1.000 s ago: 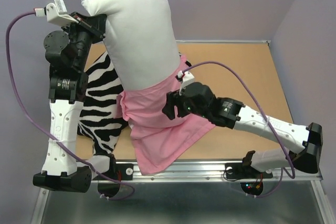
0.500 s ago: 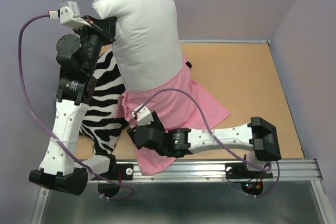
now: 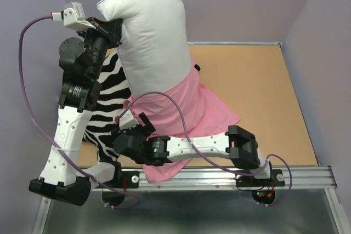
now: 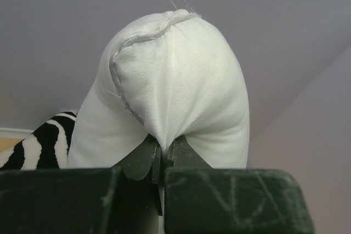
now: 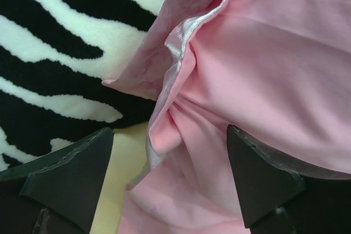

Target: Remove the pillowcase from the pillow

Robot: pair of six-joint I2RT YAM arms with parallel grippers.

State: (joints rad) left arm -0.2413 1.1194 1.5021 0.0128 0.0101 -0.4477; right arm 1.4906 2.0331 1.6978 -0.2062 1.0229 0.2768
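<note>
- pillow [image 3: 151, 36]: large, plump, plain white; stood on end and leaning slightly left, upper end high above the table [image 3: 258, 80]; upper two thirds bare, lower end hidden inside the pillowcase; seamed corner in close view at the left wrist [image 4: 175, 91]
- pillowcase [image 3: 189, 105]: pink; gathered in a bunched band round the lower end of the pillow, the rest spread flat over the table toward the near edge and to the right; matte side outermost, shiny satin face showing only along a turned-over hem in the right wrist view [image 5: 274, 69]
- left gripper [image 3: 112, 28]: raised high at the left side of the pillow, just below its top left corner; fingers pressed together on a small pinch of white pillow fabric [image 4: 163, 149]
- right gripper [image 3: 122, 135]: low, near the front left of the pillowcase, forearm lying across the pink cloth; fingers spread wide [image 5: 169, 135], one over the zebra side and one over the pink side, a crumpled fold of pillowcase between them, nothing clamped
- zebra-striped pillow [image 3: 107, 119]: black and white, lying on the table left of and behind the white pillow, touching the pillowcase edge [image 5: 55, 53]
- purple cable [image 3: 174, 108]: looped from the right arm over the pillowcase
- wall [image 4: 274, 26]: plain lilac, behind the pillow
</note>
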